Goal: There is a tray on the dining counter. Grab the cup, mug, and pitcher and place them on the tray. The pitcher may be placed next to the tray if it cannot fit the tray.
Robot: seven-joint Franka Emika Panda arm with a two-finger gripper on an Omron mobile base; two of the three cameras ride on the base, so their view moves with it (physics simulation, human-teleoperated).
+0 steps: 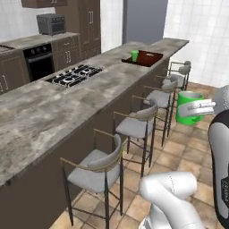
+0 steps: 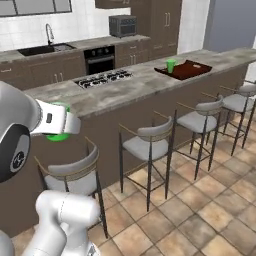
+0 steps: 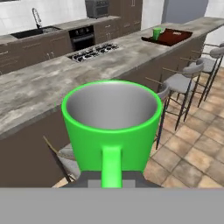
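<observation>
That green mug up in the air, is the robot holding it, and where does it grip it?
Yes. The tool holds the mug upright, gripping it at the handle side.

base views: behind arm, facing dining counter [image 1: 67, 103] | hand view: close on mug [image 3: 111, 127]

We had open air over the dining counter [image 1: 53, 107] w/ bare stone up to the tray [image 1: 146, 58] at 1 o'clock. Obstacles: hob [image 1: 74, 75] at 11, cup [image 1: 134, 55] on the tray's near end, bar stools [image 1: 136, 123] along the counter front.
</observation>
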